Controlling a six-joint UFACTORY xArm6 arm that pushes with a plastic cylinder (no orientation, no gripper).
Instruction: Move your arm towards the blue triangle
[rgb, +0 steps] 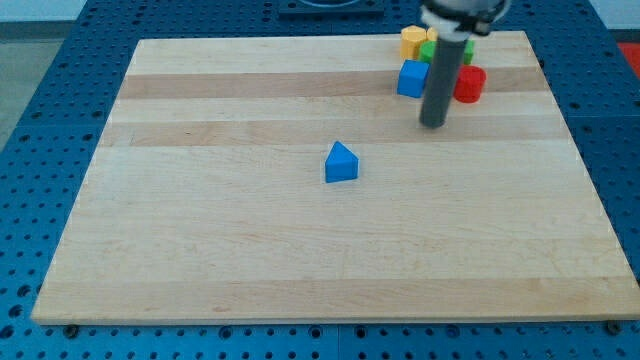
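Observation:
The blue triangle (341, 162) lies near the middle of the wooden board (250, 260). My rod comes down from the view's top right, and my tip (433, 125) rests on the board to the right of and a little above the triangle, well apart from it. The tip stands just below a cluster of blocks at the view's top right.
The cluster holds a blue cube (412, 78), a red cylinder (470, 84), a yellow block (413, 41) and a green block (428, 50) partly hidden behind the rod. The board lies on a blue perforated table (40, 150).

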